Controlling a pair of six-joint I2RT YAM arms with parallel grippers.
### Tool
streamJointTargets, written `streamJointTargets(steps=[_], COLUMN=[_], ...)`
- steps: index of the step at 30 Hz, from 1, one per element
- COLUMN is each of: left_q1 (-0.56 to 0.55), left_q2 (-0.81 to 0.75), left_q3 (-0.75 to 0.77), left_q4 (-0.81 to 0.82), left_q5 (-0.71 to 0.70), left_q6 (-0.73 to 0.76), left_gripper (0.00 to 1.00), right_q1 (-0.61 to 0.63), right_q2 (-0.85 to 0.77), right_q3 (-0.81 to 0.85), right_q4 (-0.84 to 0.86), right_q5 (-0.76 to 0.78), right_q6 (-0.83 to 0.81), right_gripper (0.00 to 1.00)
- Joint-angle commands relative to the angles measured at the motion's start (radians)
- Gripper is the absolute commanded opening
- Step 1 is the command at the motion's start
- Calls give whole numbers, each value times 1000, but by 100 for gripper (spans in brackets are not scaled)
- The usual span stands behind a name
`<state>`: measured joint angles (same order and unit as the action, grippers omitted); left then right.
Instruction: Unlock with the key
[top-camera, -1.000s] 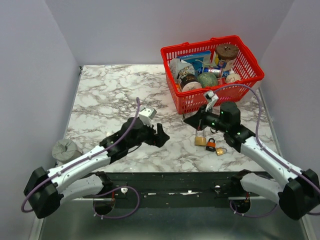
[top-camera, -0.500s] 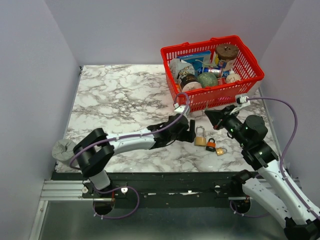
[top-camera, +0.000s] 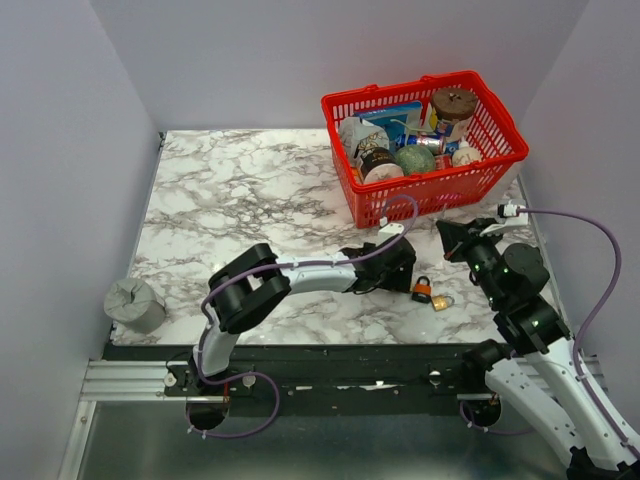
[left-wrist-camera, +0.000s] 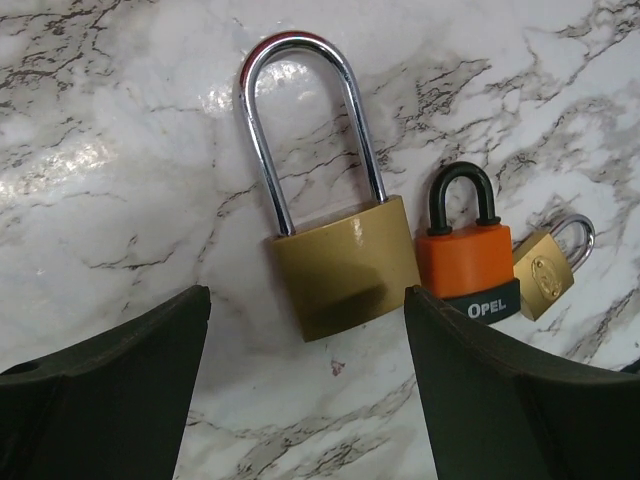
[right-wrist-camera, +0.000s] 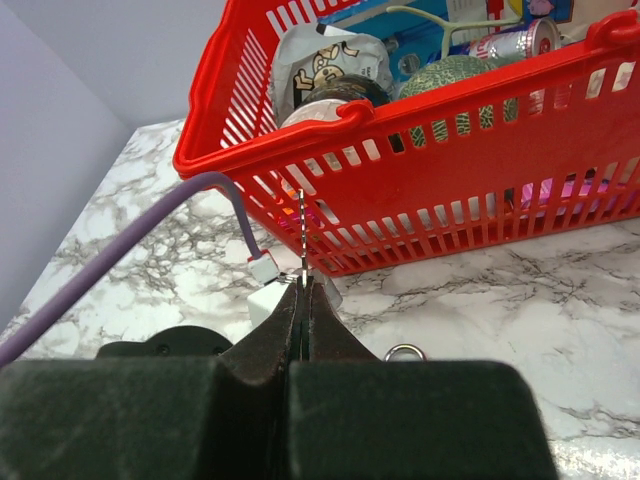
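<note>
Marble-patterned white and grey laminate covers the bench (top-camera: 230, 200), glossy enough to throw glare, with plain pale walls around it. The left arm (top-camera: 300, 275) has shifted from near the middle a little to the right, and the left jaws now stand spread wide over the padlocks. The right arm (top-camera: 520, 290) has drawn back to the right and lifted off the spot it hovered over. I read this as the left jaws coming in to steady the lock so that the key can be brought to it.

From the left wrist, the large brass padlock (left-wrist-camera: 345, 265) lies flat between the 2 dark jaw tips, touched by neither. It has a matte, boxy body and a long, polished chrome shackle pointing far. Just to its right, and touching it, lies an orange padlock (left-wrist-camera: 467, 255) with a black shackle. A small brass padlock (left-wrist-camera: 548, 275) rests against that one.

The right jaws are pressed together, pinching a thin metal sliver (right-wrist-camera: 301, 235) that stands upright. It is probably the key seen edge-on, though I cannot make out its teeth. Behind it stands the red plastic basket (right-wrist-camera: 480, 200), slotted and full of groceries.
</note>
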<state>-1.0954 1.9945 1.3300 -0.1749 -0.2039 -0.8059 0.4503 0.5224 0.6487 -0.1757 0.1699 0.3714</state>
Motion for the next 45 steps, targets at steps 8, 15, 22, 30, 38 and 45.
streamJointTargets(steps=[8, 15, 22, 30, 38, 45], left_q1=[-32, -61, -78, -51, -26, -24], left_q2=[121, 208, 254, 162, 20, -46], left_q3=[153, 259, 276, 66, -161, -193], left_q4=[-135, -267, -324, -256, -233, -273], left_q5=[-61, -121, -135, -141, -179, -226], left_q6=[0, 51, 90, 67, 53, 51], left_gripper=[82, 81, 68, 47, 45, 51], right_q1=[-4, -5, -5, -5, -5, -4], right_q2=[-38, -41, -39, -22, -19, -9], right_q3=[-9, -11, -12, -11, -12, -12], right_q4=[-19, -19, -21, -19, -18, -19], right_q5=[48, 46, 48, 34, 29, 16], right_q6=[-14, -12, -12, -6, -2, 1], right_gripper=[1, 1, 1, 1, 1, 1])
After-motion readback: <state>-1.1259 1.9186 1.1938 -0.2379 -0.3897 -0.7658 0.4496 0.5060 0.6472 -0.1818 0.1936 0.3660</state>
